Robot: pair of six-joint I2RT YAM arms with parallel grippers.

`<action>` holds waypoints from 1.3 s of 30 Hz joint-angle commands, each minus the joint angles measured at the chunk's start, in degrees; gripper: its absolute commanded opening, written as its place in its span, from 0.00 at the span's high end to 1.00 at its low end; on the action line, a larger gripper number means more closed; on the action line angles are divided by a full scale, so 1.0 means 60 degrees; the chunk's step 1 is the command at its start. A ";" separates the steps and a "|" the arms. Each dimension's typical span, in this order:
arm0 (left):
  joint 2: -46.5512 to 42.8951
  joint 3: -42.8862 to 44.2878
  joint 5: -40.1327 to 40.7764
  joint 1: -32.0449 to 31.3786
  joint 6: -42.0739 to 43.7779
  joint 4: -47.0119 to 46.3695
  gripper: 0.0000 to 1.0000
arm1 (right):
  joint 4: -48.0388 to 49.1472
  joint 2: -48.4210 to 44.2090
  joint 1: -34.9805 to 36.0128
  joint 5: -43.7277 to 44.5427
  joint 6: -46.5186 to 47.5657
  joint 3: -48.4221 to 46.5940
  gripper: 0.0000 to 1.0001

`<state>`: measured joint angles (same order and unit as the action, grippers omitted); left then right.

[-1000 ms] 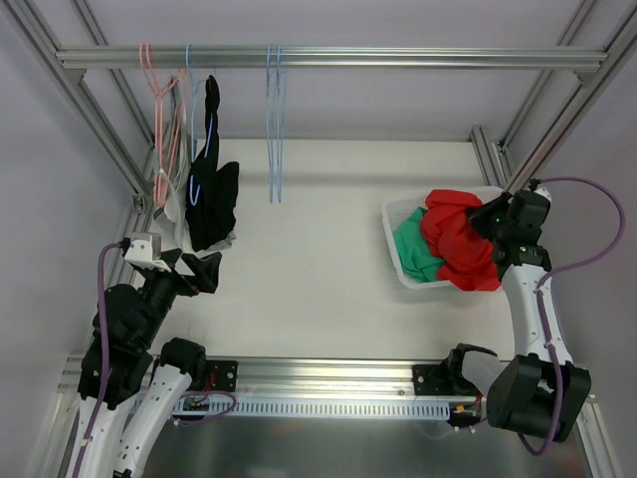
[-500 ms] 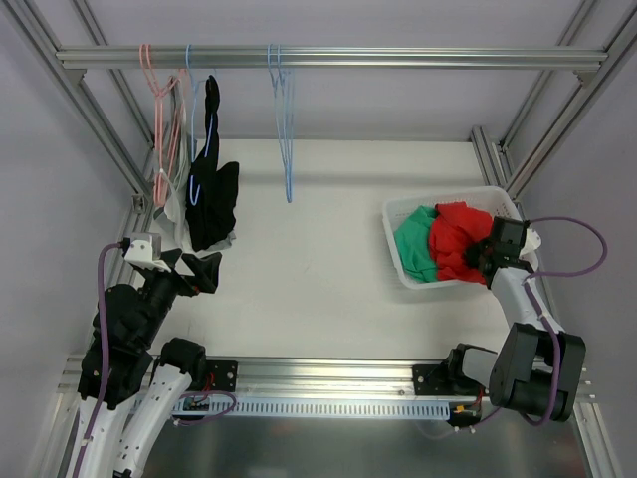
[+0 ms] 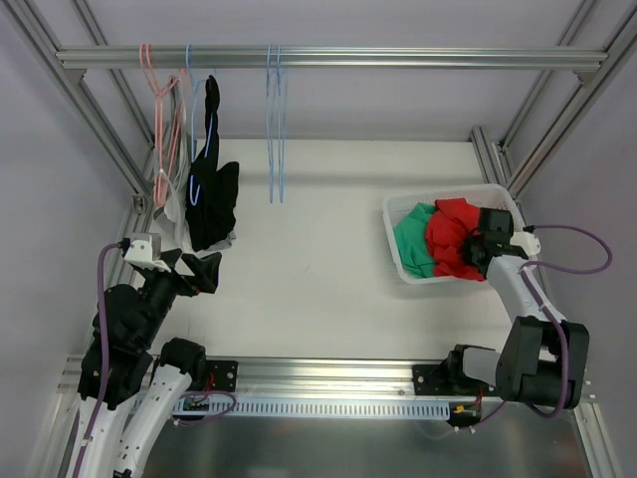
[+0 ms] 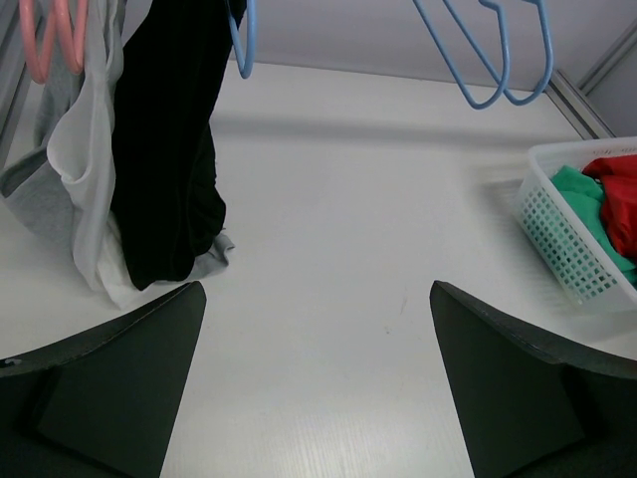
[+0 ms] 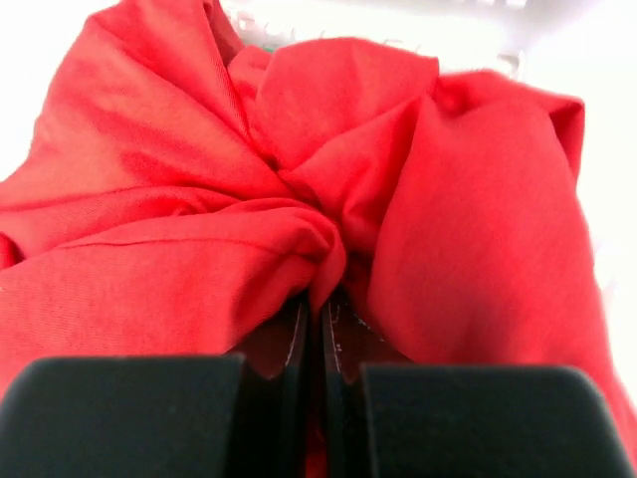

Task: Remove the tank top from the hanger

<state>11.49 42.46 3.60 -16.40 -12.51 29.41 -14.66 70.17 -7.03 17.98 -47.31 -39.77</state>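
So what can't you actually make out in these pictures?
- Left wrist view: the hooks of the blue hangers are cut off by the top edge.
- Top view: the black tank top overlaps the pale garments, so their shapes are unclear.
- Right wrist view: the red cloth fills the frame, hiding nearly all the basket.

Evenly lit white table (image 3: 328, 279)
It is bounded by aluminium rails (image 3: 398, 58) across the top and pale grey walls (image 3: 398, 100).
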 commanded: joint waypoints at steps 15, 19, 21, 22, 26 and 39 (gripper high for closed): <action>0.0150 0.0203 -0.0043 0.0053 -0.0068 -0.0346 0.01 | -0.2055 -0.1408 0.1479 0.3360 -0.2548 -0.1031 0.33; 0.0749 0.0453 0.0059 0.0053 -0.0200 -0.0346 0.01 | -0.1865 -0.2128 0.1216 0.3289 -0.0338 -0.1881 0.18; 0.1072 0.0613 0.0336 0.0097 -0.0287 -0.0346 0.01 | -0.1821 -0.2261 0.1215 0.3055 0.1199 -0.2523 0.10; 0.1132 0.0658 0.0411 0.0141 -0.0288 -0.0331 0.01 | -0.1806 -0.2305 0.1215 0.2706 0.1756 -0.2730 0.01; 0.1206 0.0658 0.0718 0.0376 -0.0404 -0.0185 0.01 | -0.1864 -0.2655 0.0995 0.1285 0.4466 -0.3391 0.01; 0.2056 0.0849 0.1832 0.0565 -0.0302 0.0811 0.01 | -0.5610 -0.6553 0.1447 -0.2893 0.9904 -0.4793 0.01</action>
<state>22.61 45.76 13.17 -14.33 -14.39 33.45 -40.58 32.91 -0.27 5.17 2.68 -63.20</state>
